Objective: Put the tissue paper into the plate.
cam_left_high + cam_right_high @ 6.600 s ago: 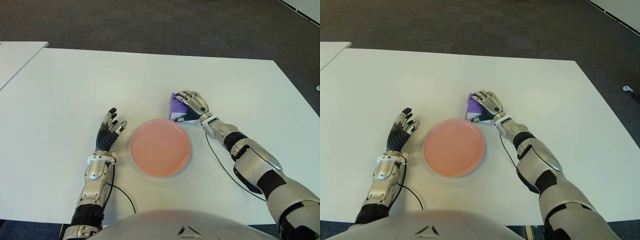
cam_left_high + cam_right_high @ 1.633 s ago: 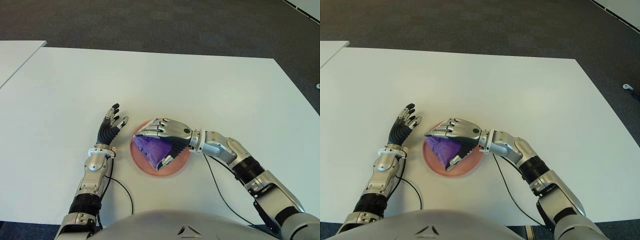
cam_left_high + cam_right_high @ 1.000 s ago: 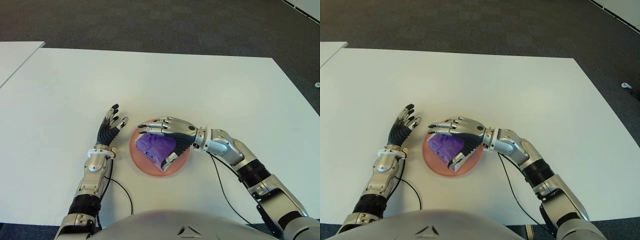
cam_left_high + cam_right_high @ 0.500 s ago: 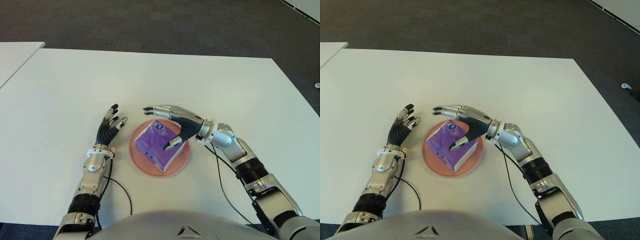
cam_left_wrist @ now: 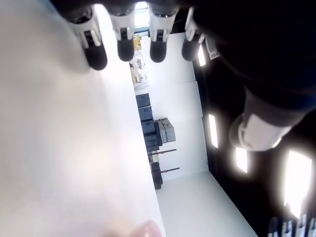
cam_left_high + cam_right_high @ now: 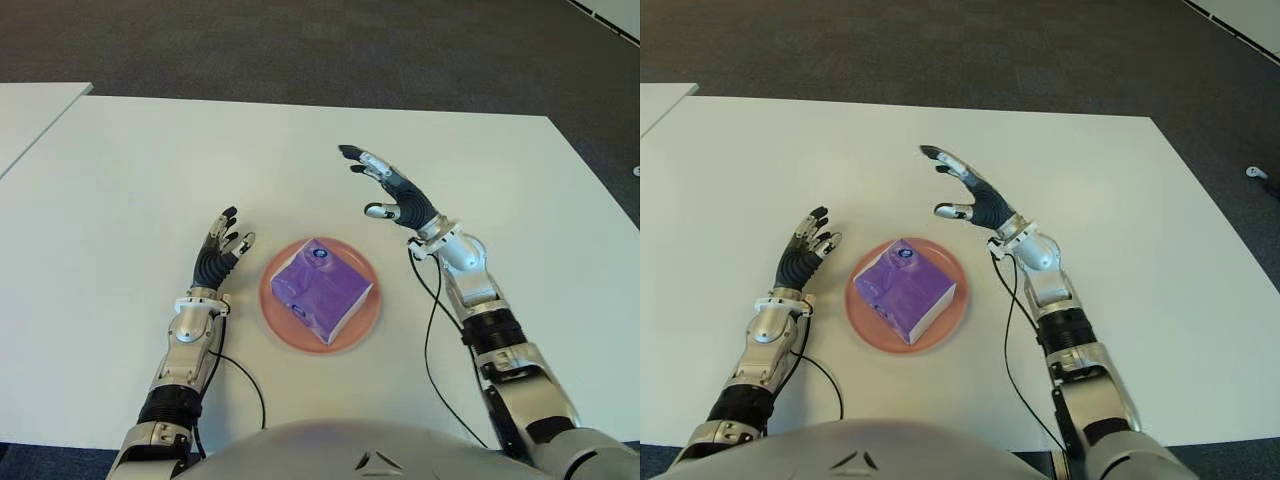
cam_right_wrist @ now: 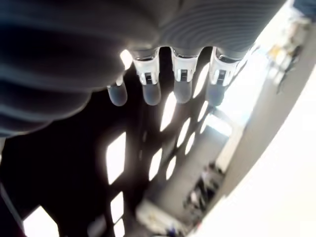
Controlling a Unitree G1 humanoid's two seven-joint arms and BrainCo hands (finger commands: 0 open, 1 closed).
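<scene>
A purple tissue pack (image 6: 321, 289) lies in the round pink plate (image 6: 278, 325) on the white table, with nothing touching it. My right hand (image 6: 385, 188) is raised up and to the right of the plate, fingers spread and holding nothing; its wrist view shows only its straight fingers (image 7: 180, 74) against the ceiling. My left hand (image 6: 222, 248) shows to the left of the plate, fingers extended, empty; its fingers (image 5: 126, 47) appear stretched over the table in the left wrist view.
The white table (image 6: 140, 170) spreads wide around the plate. A black cable (image 6: 430, 320) runs along the right forearm and another (image 6: 245, 385) loops by the left arm. A second table's corner (image 6: 30, 105) shows at far left. Dark carpet lies beyond.
My right hand has let go of the tissue pack and lifted up and away to the right. The pack stays in the plate. My left hand has not moved.
</scene>
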